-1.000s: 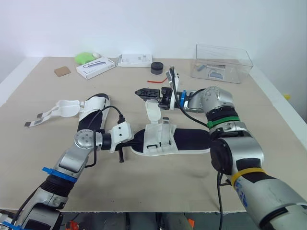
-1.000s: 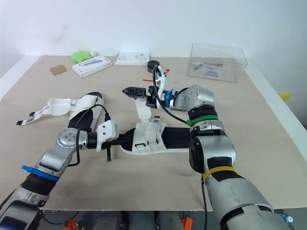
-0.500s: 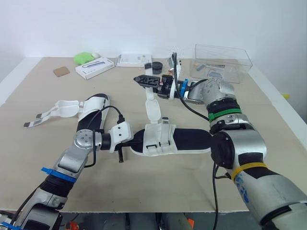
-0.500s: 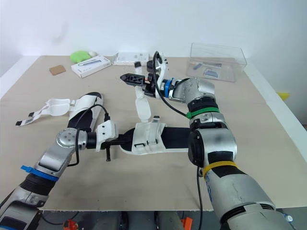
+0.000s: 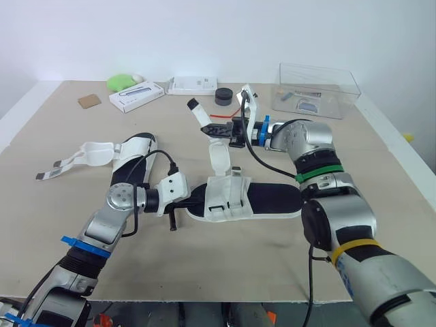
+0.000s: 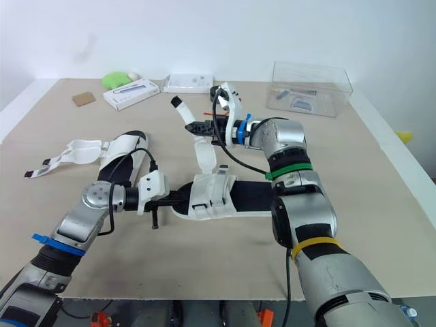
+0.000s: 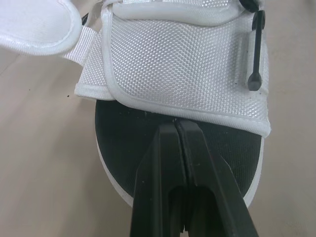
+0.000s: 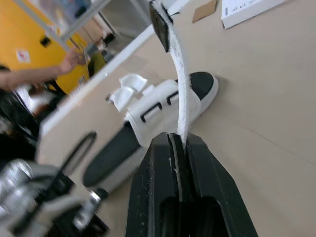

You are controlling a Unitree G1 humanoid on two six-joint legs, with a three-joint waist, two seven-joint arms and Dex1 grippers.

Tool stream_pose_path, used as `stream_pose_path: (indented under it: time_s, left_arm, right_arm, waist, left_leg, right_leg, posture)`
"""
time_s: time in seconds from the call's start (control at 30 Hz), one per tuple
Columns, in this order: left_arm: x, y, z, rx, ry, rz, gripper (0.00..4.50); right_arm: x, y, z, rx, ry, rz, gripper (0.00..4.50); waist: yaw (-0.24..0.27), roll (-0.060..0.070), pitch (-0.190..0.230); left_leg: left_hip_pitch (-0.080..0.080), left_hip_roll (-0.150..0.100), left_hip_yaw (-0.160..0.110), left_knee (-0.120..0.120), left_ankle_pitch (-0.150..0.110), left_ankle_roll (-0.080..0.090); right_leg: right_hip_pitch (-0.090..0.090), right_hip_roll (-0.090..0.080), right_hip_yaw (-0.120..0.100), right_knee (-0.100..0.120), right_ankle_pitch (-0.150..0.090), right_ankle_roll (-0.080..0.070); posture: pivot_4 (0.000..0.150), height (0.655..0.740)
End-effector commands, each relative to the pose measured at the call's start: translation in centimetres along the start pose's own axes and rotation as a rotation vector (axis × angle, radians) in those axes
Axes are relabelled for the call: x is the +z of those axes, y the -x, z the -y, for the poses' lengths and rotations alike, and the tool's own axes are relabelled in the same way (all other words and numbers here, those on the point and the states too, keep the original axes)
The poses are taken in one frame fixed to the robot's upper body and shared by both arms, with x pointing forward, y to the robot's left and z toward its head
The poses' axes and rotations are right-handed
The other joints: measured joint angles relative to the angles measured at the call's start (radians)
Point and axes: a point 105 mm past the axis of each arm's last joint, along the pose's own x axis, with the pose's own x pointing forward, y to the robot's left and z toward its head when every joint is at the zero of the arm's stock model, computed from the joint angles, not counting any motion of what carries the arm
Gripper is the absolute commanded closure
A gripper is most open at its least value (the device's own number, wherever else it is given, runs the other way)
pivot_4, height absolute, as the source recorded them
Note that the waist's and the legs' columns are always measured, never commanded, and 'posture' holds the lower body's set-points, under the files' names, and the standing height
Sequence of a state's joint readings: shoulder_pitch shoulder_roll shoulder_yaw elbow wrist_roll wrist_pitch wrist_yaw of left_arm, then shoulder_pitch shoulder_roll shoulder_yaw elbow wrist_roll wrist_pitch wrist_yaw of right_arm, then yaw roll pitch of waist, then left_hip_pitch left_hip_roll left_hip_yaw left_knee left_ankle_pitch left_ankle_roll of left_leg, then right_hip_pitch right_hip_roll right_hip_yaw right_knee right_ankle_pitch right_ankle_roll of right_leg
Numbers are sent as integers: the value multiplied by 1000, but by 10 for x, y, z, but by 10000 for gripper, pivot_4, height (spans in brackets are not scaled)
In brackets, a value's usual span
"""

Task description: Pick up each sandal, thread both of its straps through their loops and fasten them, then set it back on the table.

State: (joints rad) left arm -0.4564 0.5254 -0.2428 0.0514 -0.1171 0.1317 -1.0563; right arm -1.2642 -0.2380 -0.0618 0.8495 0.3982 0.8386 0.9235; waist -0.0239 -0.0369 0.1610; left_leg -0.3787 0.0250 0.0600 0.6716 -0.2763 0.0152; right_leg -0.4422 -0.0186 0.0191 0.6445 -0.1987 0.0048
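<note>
A white sandal with a black footbed (image 5: 242,199) lies across the middle of the table. My left gripper (image 7: 177,123) is shut, its tips resting on the footbed just short of the white upper (image 7: 187,64). One long strap (image 5: 218,155) rises from the sandal's upper to my right gripper (image 5: 208,128), which is shut on it above the table. The strap's dark-tipped end (image 5: 193,104) sticks out past the fingers (image 8: 163,148). A second sandal (image 5: 133,161) lies to the left with its straps (image 5: 92,153) loose and spread out.
Along the far edge are a clear plastic box (image 5: 317,88), two flat white boxes (image 5: 135,95) (image 5: 193,85), a black round item (image 5: 223,96), a green object (image 5: 120,82) and a brown square (image 5: 88,101). A person's hand (image 8: 74,59) shows beyond the table.
My right gripper has gone from open to shut on the strap. The strap's end now points up and to the left. The left arm has stayed put.
</note>
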Motion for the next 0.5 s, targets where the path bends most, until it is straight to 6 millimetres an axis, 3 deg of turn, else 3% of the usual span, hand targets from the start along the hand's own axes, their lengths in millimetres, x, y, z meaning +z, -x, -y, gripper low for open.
stream_pose_path:
  time_s: [0.03, 0.1, 0.2, 0.27, 0.33, 0.43, 0.5]
  left_arm:
    - [-16, 0, 7, -17, 41, -61, 45000]
    - [-17, 1, 7, -16, 42, -62, 45000]
    - [-16, 1, 6, -14, 46, -58, 45000]
    - [-15, 1, 5, -10, 50, -52, 45000]
    - [-15, 0, 4, -9, 53, -48, 45000]
    - [-13, -2, 4, -11, 56, -40, 45000]
    - [-11, -4, 3, -12, 56, -35, 45000]
  right_arm:
    - [8, 12, -38, 77, 722, 117, 44626]
    - [0, 15, -52, 114, 925, 148, 44626]
    - [-25, 25, -97, 263, 1263, 286, 44626]
    - [-37, 34, -114, 331, 1433, 343, 44626]
    - [-49, 38, -117, 379, 1545, 336, 44626]
    - [-84, 42, -110, 517, 1817, 176, 44626]
    - [-95, 44, -108, 571, 1884, 140, 44626]
  waist:
    - [0, 0, 0]
    - [0, 0, 0]
    - [0, 0, 0]
    - [0, 0, 0]
    - [-1, 1, 0]
    - [1, 0, 1]
    - [1, 0, 1]
  left_leg:
    - [0, 0, 0, 0, 0, 0]
    - [-1, 0, -2, 0, 0, 0]
    - [-1, -1, -2, 0, 0, 0]
    - [-1, -1, -4, 0, 0, -1]
    - [-1, -1, -3, 0, 0, -1]
    - [-1, -1, -2, 1, 0, -1]
    - [0, -1, -3, 2, 0, -2]
  right_leg:
    - [0, 0, 0, 0, 0, 0]
    - [0, 0, -1, 0, 0, 1]
    - [0, 1, -1, 0, -1, 1]
    - [0, 1, -2, 0, -1, 2]
    - [0, 1, -2, 0, -1, 2]
    - [0, 1, -2, 0, -1, 1]
    - [1, 1, -2, 0, -1, 1]
  posture:
    - [1500, 7400]
    - [1500, 7400]
    - [1500, 7400]
    - [1500, 7400]
    - [1500, 7400]
    - [1500, 7400]
    - [1500, 7400]
